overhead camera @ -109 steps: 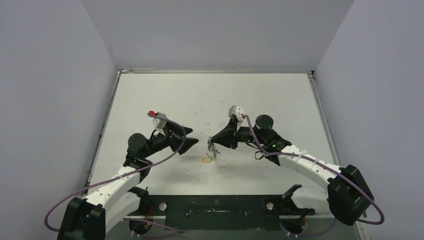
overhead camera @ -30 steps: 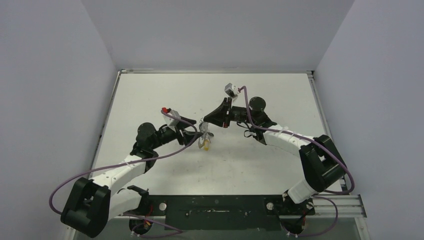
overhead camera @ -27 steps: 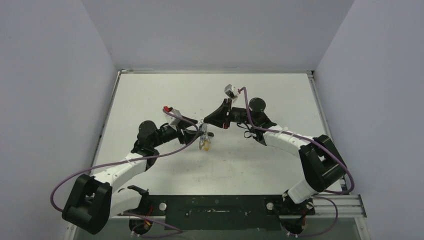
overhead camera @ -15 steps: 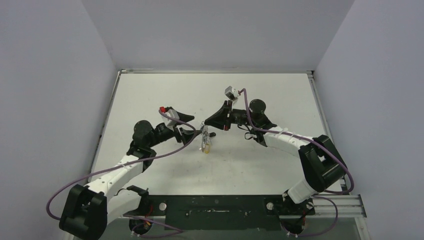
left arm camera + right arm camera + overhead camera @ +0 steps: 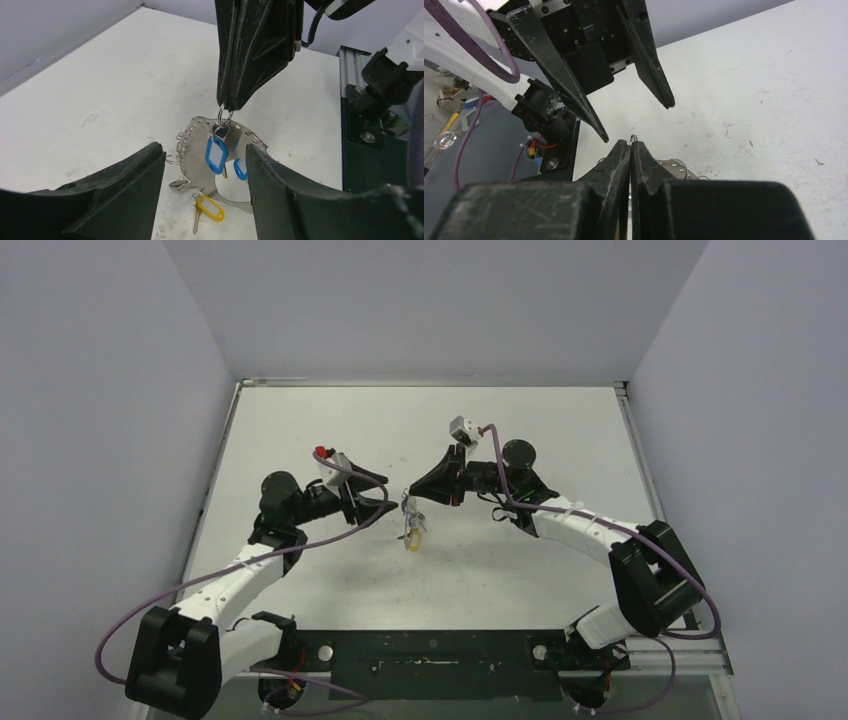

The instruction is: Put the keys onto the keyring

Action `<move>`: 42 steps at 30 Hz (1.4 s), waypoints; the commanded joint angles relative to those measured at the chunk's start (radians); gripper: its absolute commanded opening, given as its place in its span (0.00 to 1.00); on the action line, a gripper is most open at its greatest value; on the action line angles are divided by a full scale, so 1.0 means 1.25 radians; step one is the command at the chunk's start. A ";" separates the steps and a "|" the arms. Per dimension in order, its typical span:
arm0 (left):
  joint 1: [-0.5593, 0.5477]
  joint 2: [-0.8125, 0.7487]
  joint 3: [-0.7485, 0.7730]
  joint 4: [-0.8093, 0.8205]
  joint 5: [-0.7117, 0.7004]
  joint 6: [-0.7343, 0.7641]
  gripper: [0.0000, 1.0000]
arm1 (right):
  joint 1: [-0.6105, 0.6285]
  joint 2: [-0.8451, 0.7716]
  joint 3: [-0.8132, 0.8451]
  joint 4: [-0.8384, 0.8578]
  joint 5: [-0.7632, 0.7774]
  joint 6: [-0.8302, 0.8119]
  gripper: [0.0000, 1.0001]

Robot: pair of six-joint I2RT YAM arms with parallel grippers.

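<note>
My right gripper (image 5: 408,493) is shut on a small wire ring (image 5: 223,111) and holds it up; in the left wrist view the gripper (image 5: 226,106) hangs from above. A blue-tagged key (image 5: 216,155) dangles from that ring. Behind it is the keyring (image 5: 195,150), a silvery perforated crescent band with small wire loops. A second blue tag (image 5: 240,169) and a yellow-tagged key (image 5: 210,208) hang at its lower part. The bundle (image 5: 410,525) shows below the right fingertips. My left gripper (image 5: 204,150) is open and empty, just left of the bundle (image 5: 385,502).
The white table (image 5: 300,440) has grey walls on three sides. A black rail (image 5: 430,665) runs along the near edge between the arm bases. A purple cable (image 5: 240,590) loops along the left arm. The left fingers (image 5: 574,80) face the right gripper (image 5: 630,142).
The left gripper has drawn back to the left, away from the keys, and stands open. The right gripper still holds the ring up, the bundle hanging below it.
</note>
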 commanded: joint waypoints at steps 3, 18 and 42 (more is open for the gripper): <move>0.005 0.082 0.048 0.136 0.128 -0.104 0.53 | 0.025 -0.041 -0.005 0.030 -0.035 -0.033 0.00; -0.025 0.157 0.048 0.261 0.181 -0.169 0.23 | 0.049 -0.049 -0.012 0.021 -0.022 -0.046 0.00; -0.024 0.069 0.056 0.043 0.144 0.005 0.28 | 0.053 -0.067 -0.020 0.017 -0.004 -0.060 0.00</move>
